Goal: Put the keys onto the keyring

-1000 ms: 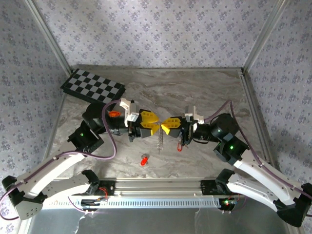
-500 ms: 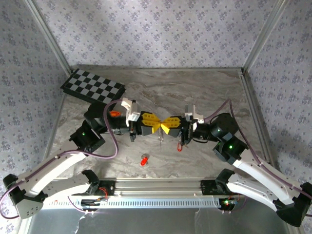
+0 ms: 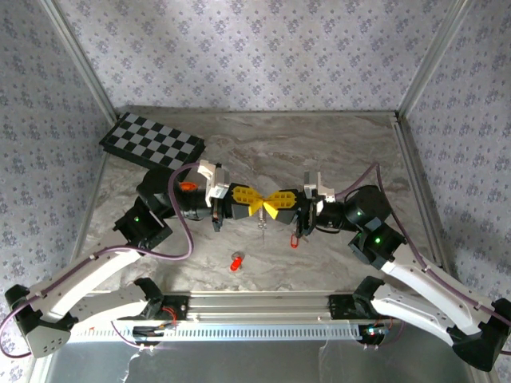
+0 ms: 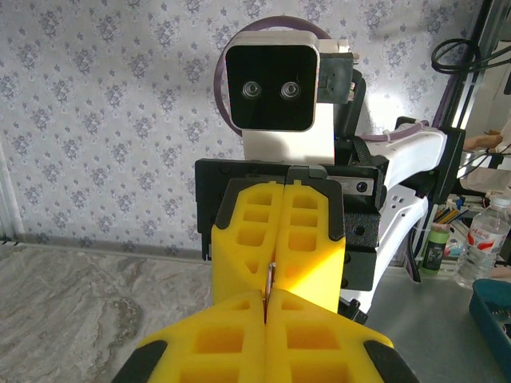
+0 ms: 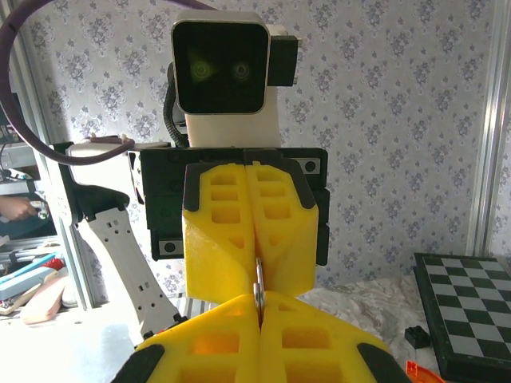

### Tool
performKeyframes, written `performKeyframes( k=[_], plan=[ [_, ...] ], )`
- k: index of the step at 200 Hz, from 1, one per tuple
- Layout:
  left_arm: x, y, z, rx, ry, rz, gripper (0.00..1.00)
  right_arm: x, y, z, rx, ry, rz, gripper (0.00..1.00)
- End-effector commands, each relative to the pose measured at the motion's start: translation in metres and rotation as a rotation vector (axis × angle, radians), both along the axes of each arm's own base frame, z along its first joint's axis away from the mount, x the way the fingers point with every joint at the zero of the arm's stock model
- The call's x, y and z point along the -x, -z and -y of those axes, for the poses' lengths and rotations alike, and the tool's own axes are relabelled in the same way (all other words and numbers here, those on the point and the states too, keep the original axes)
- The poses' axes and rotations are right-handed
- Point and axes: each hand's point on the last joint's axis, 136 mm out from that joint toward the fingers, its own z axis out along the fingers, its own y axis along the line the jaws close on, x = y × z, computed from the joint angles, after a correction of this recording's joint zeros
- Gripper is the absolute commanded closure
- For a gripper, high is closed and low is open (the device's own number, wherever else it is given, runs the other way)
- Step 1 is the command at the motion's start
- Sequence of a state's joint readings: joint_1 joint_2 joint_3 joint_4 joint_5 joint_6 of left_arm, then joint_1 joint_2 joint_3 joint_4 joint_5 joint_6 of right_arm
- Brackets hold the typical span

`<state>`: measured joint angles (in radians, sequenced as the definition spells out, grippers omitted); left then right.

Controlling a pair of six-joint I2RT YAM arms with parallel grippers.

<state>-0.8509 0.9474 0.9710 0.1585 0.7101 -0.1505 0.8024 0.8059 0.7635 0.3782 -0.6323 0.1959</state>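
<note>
Tip to tip above the middle of the worktop (image 3: 319,152), left fingers (image 3: 244,198) and right fingers (image 3: 283,201) are both clamped on the keyring (image 3: 262,225) dangling between them. A red key (image 3: 236,262) lies near the front edge. Danger: opposing pulls could twist the thin ring free. A second ago the left fingers stood open.

– What is the worktop like?
– The worktop (image 3: 335,144) is grey and marbled.
– And what lies on it?
– A black-and-white checkerboard (image 3: 153,144) sits at the far left corner. A red-headed key (image 3: 235,262) lies near the front edge. A second red key (image 3: 294,238) lies to its right, apart from it.
</note>
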Motion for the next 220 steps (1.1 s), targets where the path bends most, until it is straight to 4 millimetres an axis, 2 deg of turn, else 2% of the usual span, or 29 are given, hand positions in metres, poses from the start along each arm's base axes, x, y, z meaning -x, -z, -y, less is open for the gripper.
performKeyframes(
  k=[1, 25, 34, 62, 74, 99, 131, 161, 194, 220],
  plan=[
    [0.007, -0.01, -0.005, 0.023, 0.001, 0.04, 1.0, -0.006, -0.002, 0.003, 0.003, 0.037, -0.02, 0.94],
    [-0.006, 0.003, -0.009, -0.026, -0.096, 0.056, 1.0, -0.013, 0.009, 0.006, 0.074, 0.09, -0.089, 0.55],
    [-0.012, 0.009, -0.011, -0.051, -0.133, 0.057, 1.0, -0.016, 0.013, 0.009, 0.108, 0.117, -0.128, 0.44],
    [-0.027, 0.028, -0.018, -0.112, -0.227, 0.048, 1.0, -0.022, 0.026, 0.021, 0.197, 0.187, -0.246, 0.26],
    [-0.035, 0.036, -0.022, -0.135, -0.266, 0.027, 1.0, -0.028, 0.038, 0.028, 0.246, 0.233, -0.319, 0.2],
    [-0.045, 0.056, -0.031, -0.175, -0.326, -0.018, 1.0, -0.048, 0.07, 0.045, 0.352, 0.365, -0.48, 0.16],
    [-0.049, 0.072, -0.041, -0.195, -0.363, -0.059, 1.0, -0.076, 0.128, 0.072, 0.498, 0.531, -0.733, 0.13],
    [-0.051, 0.083, -0.046, -0.205, -0.371, -0.089, 1.0, -0.091, 0.185, 0.094, 0.636, 0.625, -0.97, 0.15],
    [-0.054, 0.1, -0.047, -0.216, -0.361, -0.132, 1.0, -0.103, 0.232, 0.098, 0.729, 0.625, -1.147, 0.19],
    [-0.056, 0.108, -0.048, -0.222, -0.354, -0.147, 1.0, -0.11, 0.264, 0.094, 0.833, 0.589, -1.215, 0.22]
  ],
)
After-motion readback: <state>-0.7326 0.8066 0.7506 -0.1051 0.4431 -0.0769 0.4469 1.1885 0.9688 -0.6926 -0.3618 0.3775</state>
